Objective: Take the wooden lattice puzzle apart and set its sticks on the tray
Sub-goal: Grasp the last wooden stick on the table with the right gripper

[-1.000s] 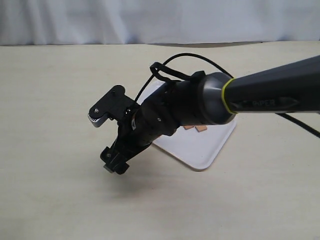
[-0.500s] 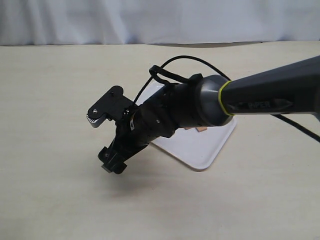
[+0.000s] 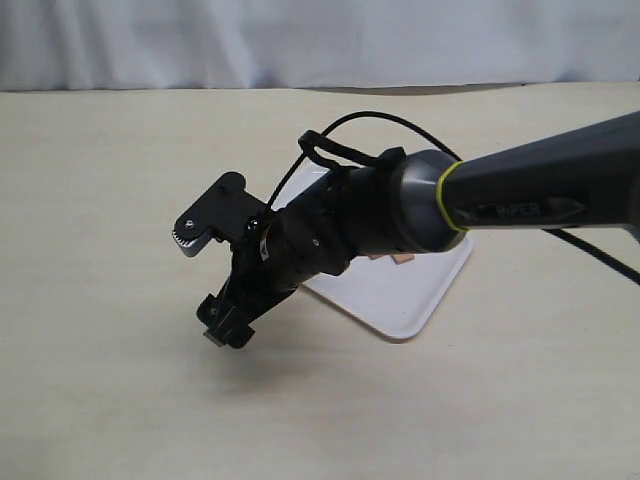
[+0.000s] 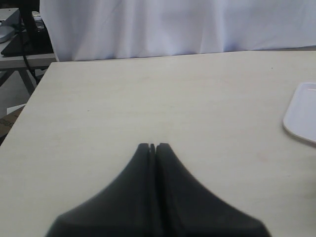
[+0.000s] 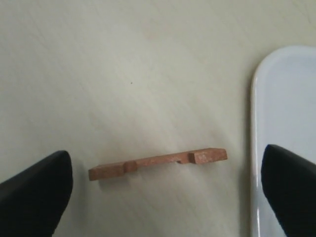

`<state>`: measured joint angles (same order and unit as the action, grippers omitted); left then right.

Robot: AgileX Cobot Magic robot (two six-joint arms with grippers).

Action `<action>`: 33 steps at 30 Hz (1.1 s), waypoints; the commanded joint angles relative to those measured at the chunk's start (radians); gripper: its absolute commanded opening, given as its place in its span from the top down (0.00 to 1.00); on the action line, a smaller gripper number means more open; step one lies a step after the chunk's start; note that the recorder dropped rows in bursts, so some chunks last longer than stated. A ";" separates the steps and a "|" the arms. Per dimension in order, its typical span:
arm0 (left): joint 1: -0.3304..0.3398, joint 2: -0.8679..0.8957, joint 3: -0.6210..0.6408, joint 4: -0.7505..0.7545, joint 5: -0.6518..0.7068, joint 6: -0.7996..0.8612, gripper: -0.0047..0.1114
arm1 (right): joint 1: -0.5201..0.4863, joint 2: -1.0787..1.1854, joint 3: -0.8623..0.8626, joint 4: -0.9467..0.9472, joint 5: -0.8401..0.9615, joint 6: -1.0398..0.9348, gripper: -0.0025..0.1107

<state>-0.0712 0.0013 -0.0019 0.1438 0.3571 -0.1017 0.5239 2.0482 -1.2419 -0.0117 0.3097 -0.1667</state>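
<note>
— Right gripper (image 3: pixel 225 326): how does it stand?

— Spread wide and holding nothing. It points down at the table (image 3: pixel 100 400), left of the tray (image 3: pixel 420 300) and a little nearer. Its arm (image 3: pixel 540 190) stretches in from the right, over the tray.

— And the stick?

— One stick (image 5: pixel 158 163) lies flat on the table between the two fingers (image 5: pixel 34 197), touching neither. Two square notches show along one long edge. It sits just beside the tray's rounded rim, with a strip of bare table between them.

— Is anything on the tray?

— In the exterior view a bit of reddish wood (image 3: pixel 402 258) peeks out from under the arm, on the white tray. I cannot tell how many pieces it is.

— What about the left gripper?

— The left gripper (image 4: pixel 152 146) has its fingers pressed together with nothing between them. It hangs over bare table, and a corner of the tray shows well apart from it.

— What is behind it all?

— A white cloth (image 3: pixel 300 40) hangs along the far side of the table.
</note>
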 commanded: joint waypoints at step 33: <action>-0.005 -0.001 0.002 0.002 -0.009 -0.001 0.96 | -0.020 -0.122 -0.002 -0.005 -0.050 -0.056 0.94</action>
<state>-0.0712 0.0013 -0.0019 0.1438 0.3571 -0.1017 0.5239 1.9767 -1.2419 -0.0117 0.2771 -0.2158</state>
